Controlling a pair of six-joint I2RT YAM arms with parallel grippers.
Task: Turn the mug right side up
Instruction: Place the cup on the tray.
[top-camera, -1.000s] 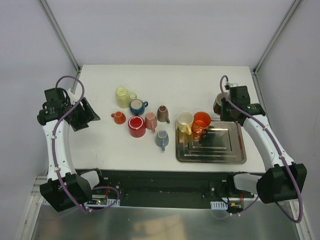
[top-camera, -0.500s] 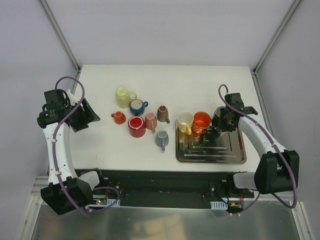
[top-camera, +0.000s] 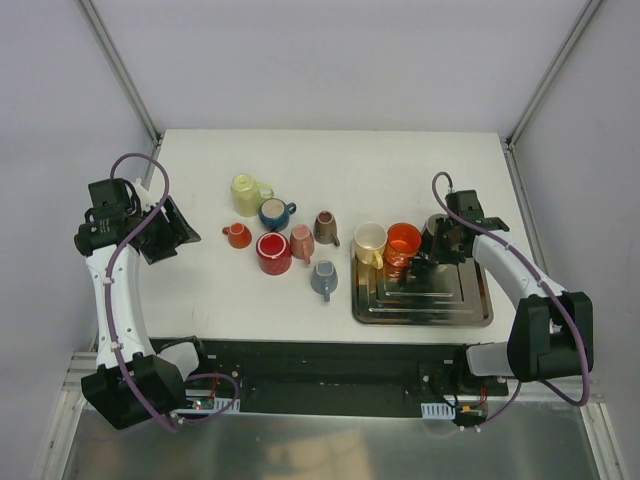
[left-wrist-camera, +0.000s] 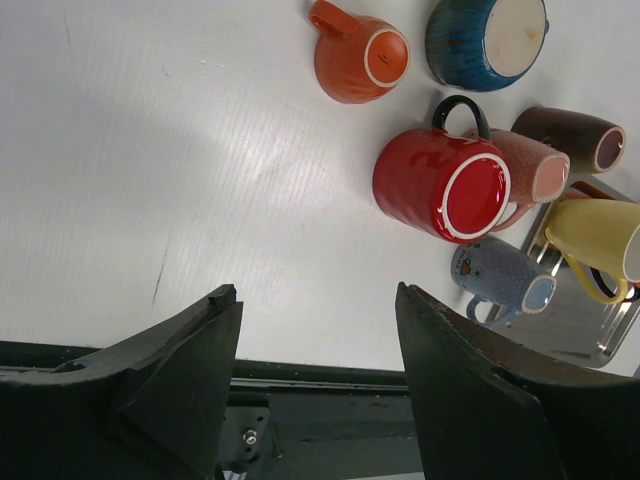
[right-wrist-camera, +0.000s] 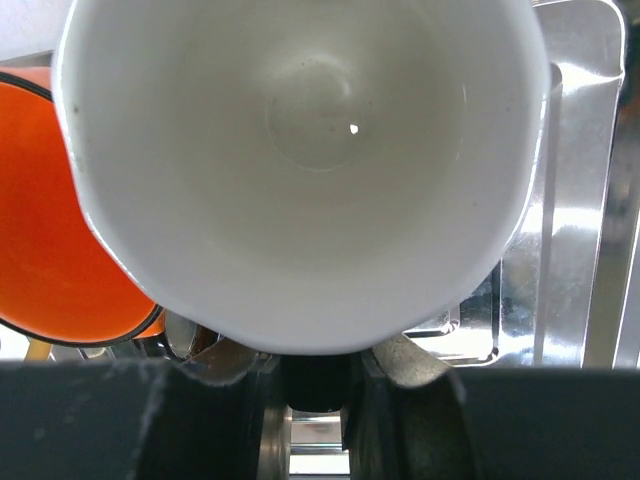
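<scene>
My right gripper (top-camera: 441, 246) is shut on a dark brown mug (top-camera: 436, 230) with a white inside. It holds the mug over the back edge of the metal tray (top-camera: 470, 300), right beside the orange mug (top-camera: 403, 243). In the right wrist view the mug's open mouth (right-wrist-camera: 310, 150) faces the camera and fills the frame. The gripper (right-wrist-camera: 315, 375) is closed on its lower side, and the grip point is hidden. My left gripper (top-camera: 165, 232) is open and empty over the table's left side. It also shows in the left wrist view (left-wrist-camera: 315, 320).
Several mugs stand in the table's middle: pale yellow (top-camera: 245, 195), blue (top-camera: 275, 213), small orange (top-camera: 237, 235), red (top-camera: 273, 253), pink (top-camera: 302, 242), brown (top-camera: 325, 227), grey-blue (top-camera: 324, 280). A cream mug (top-camera: 369, 243) sits at the tray's left corner.
My right gripper has carried the brown mug from behind the tray's right corner forward and left, down to the tray's back edge beside the orange mug. The left arm has not moved.
</scene>
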